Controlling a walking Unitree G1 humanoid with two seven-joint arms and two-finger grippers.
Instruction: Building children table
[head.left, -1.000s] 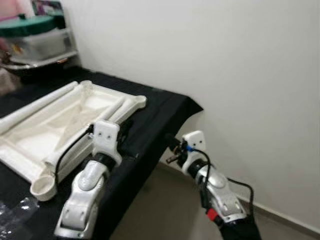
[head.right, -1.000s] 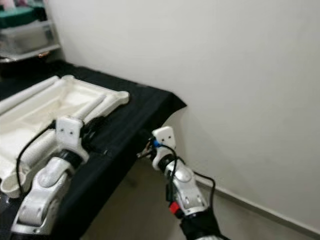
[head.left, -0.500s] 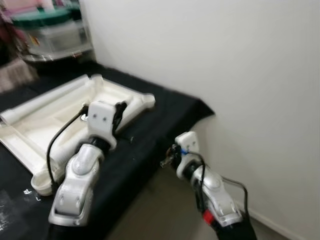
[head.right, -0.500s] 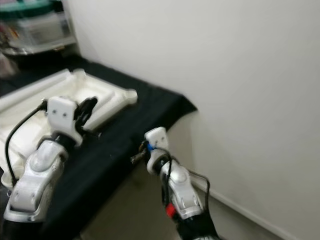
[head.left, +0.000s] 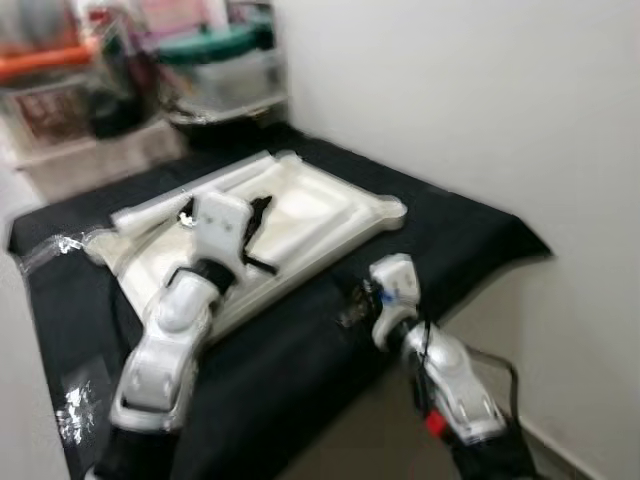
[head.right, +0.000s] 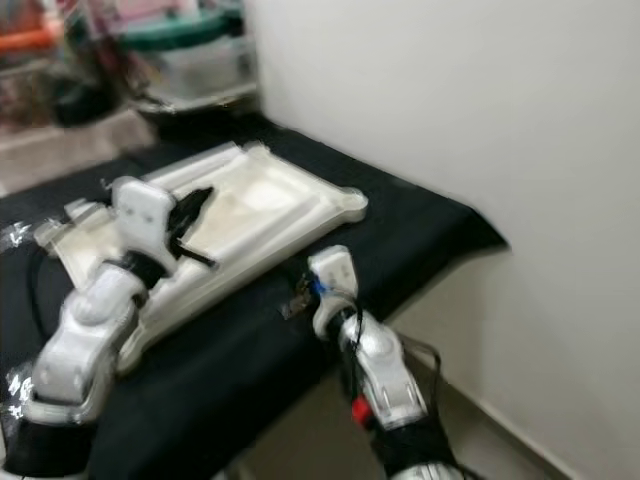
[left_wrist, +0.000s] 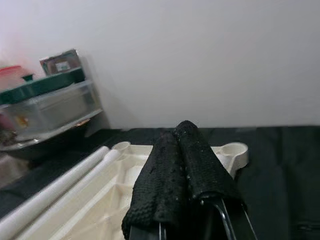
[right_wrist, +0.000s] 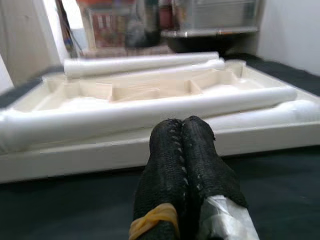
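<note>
A white plastic children's table top (head.left: 335, 212) lies upside down on a black-covered table (head.left: 470, 225). White leg tubes (right_wrist: 150, 112) lie along it, and two more leg tubes (left_wrist: 60, 185) rest at its far side. My left gripper (head.left: 255, 215) hovers over the table top's middle, its fingers (left_wrist: 165, 170) pressed shut with nothing between them. My right gripper (head.left: 350, 303) sits low over the black cloth, just in front of the table top's near rim (right_wrist: 280, 137). Its fingers (right_wrist: 197, 150) are shut and empty too.
A shelf with a green-lidded clear storage box (head.left: 215, 60) and other clutter stands behind the table. The white wall (head.left: 480, 100) runs along the right. The cloth's corner (head.left: 530, 245) drops off to the floor on the right. Crinkled clear plastic (head.left: 80, 405) lies on the near left cloth.
The camera has swung, so more of the table and shelf shows. My left gripper has risen a little. My right gripper has shifted only slightly.
</note>
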